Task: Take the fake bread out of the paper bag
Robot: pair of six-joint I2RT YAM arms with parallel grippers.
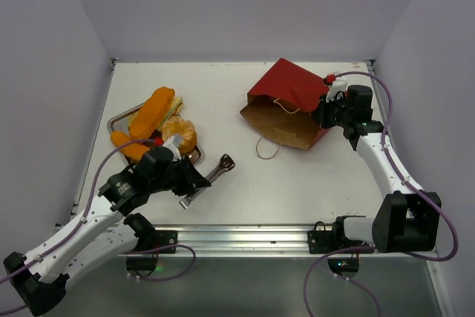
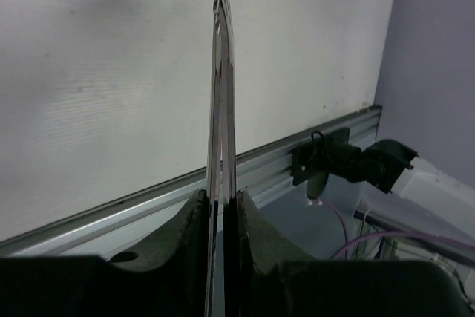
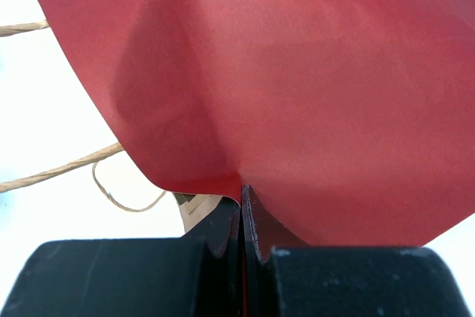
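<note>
See the fake bread (image 1: 152, 120) heaped on the metal tray (image 1: 116, 120), well left of the tipped-over paper bag (image 1: 291, 102), so likely all out. Pinching the bag's red edge tight with the right pincer (image 3: 242, 202), maybe to stop it sliding. Squeezing metal tongs (image 1: 219, 170) in the left pincer (image 2: 223, 198), also left of the bag, for grabbing bread. No words to read anywhere.

Dark red paper bag (image 1: 291, 88) with brown inside, golden-orange rolls (image 1: 152, 111), silver tongs (image 1: 217, 171), white table (image 1: 252, 183)
</note>
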